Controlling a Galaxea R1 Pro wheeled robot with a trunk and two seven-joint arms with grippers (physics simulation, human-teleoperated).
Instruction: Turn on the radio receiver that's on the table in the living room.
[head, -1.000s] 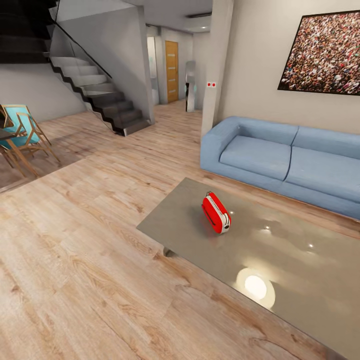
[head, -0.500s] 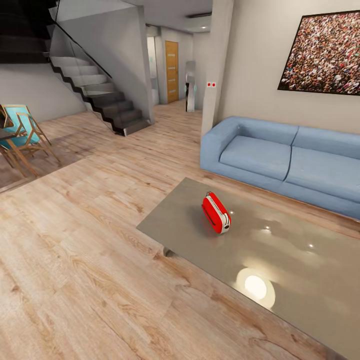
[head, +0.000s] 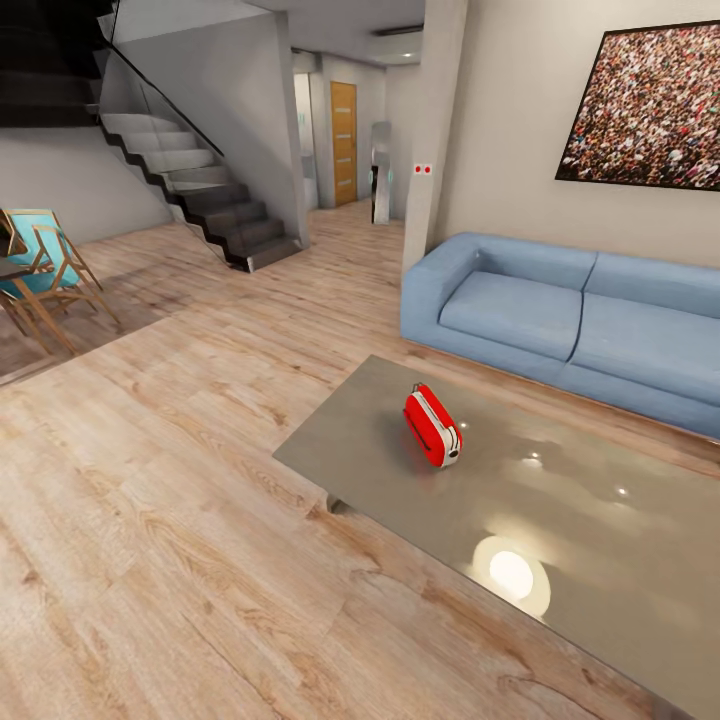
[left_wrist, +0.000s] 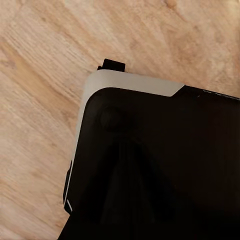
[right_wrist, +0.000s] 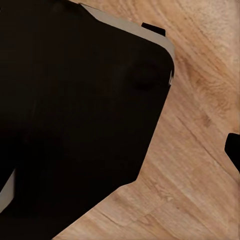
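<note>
From my head camera the radio receiver (head: 432, 426) stands on the glossy grey worktop (head: 560, 520), near the corner of it closest to the stairs, red with white stripes, its silver-trimmed dial end turned toward me and to the right. Neither of my pincers appears in that view, so I cannot place the radio relative to them beyond saying it lies ahead of me, well apart, with wood plank floor (head: 150, 520) between us. Each wrist camera looks down on a dark, grey-edged panel of my own body (left_wrist: 150, 160) over the same plank floor (right_wrist: 200, 165); a small black tip (right_wrist: 233, 150) cuts into the edge of the right wrist view, but I cannot tell what it is, nor whether either pincer is apart or together. Behind the worktop sits a blue sofa (head: 560, 320) under a framed crowd picture (head: 648, 105). A staircase (head: 200, 200) rises at the far left, with a folding chair (head: 45, 270) beside it.
</note>
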